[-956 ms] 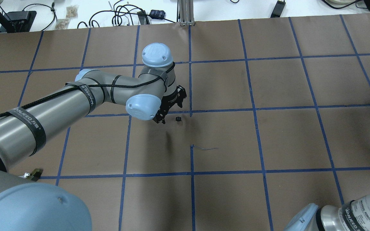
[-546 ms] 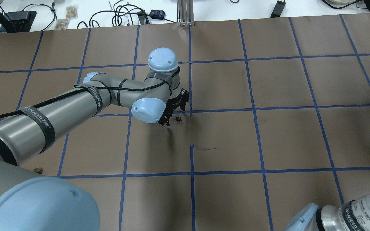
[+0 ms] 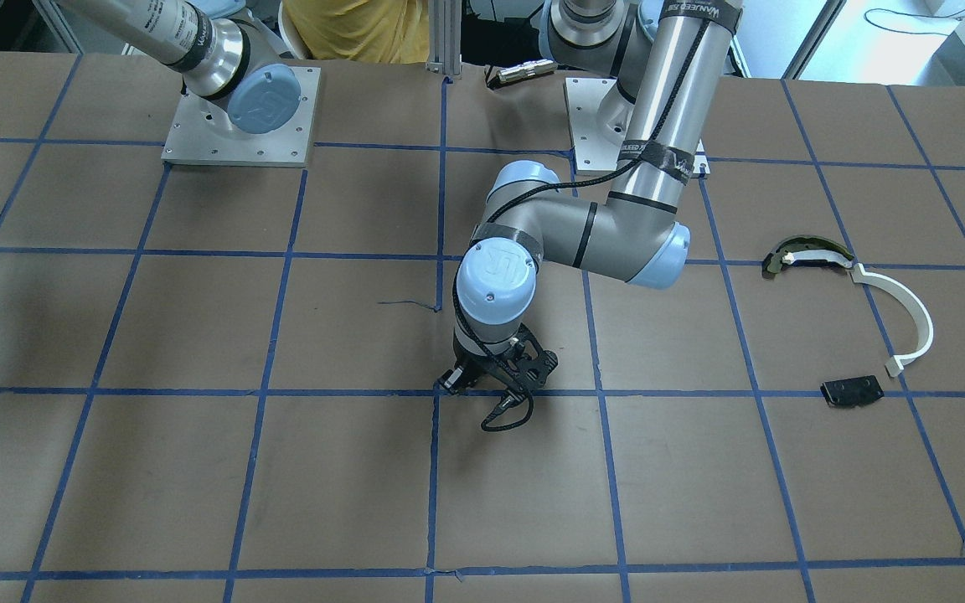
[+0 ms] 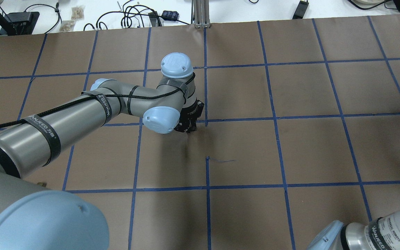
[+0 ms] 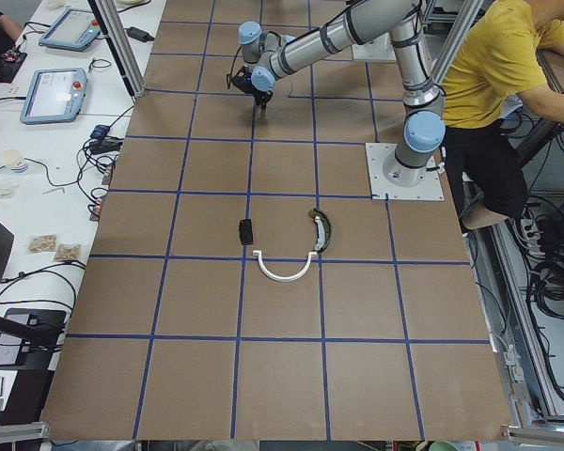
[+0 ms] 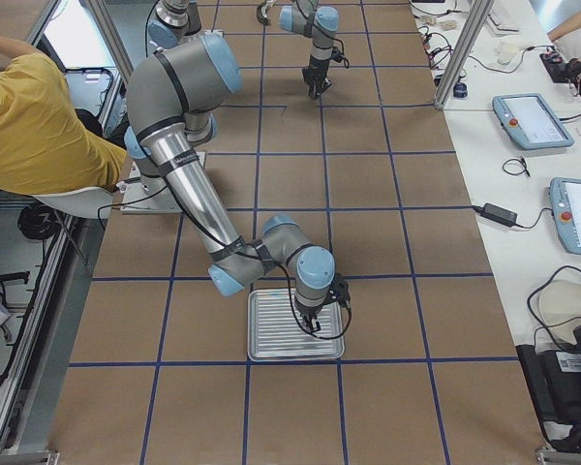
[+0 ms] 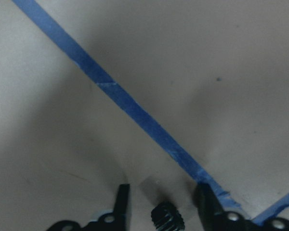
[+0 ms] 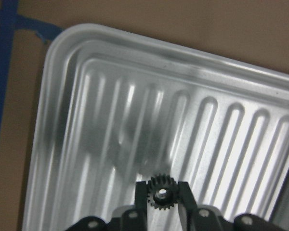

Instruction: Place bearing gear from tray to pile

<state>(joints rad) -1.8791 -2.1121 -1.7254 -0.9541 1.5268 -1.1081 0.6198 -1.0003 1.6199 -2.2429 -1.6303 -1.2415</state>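
Observation:
My right gripper (image 8: 162, 188) is shut on a small black toothed bearing gear (image 8: 162, 193) just above the ribbed silver tray (image 8: 135, 96); the exterior right view shows it over the tray (image 6: 271, 349). My left gripper (image 7: 163, 204) is open, low over the table's middle (image 4: 189, 126), its fingers on either side of a second small black gear (image 7: 167, 217) without touching it. The pile lies far off on the robot's left: a dark curved shoe (image 3: 805, 254), a white arc (image 3: 901, 314) and a black plate (image 3: 851, 390).
The table is brown paper with a blue tape grid (image 4: 276, 118). Cables and boxes lie along the far edge (image 4: 134, 17). A person in a yellow shirt (image 5: 498, 75) sits behind the robot's bases. Teach pendants (image 6: 533, 121) lie on the side bench.
My left gripper moved right and down over the small gear on the table. The gear, visible beside it before, is now hidden under it in the overhead view.

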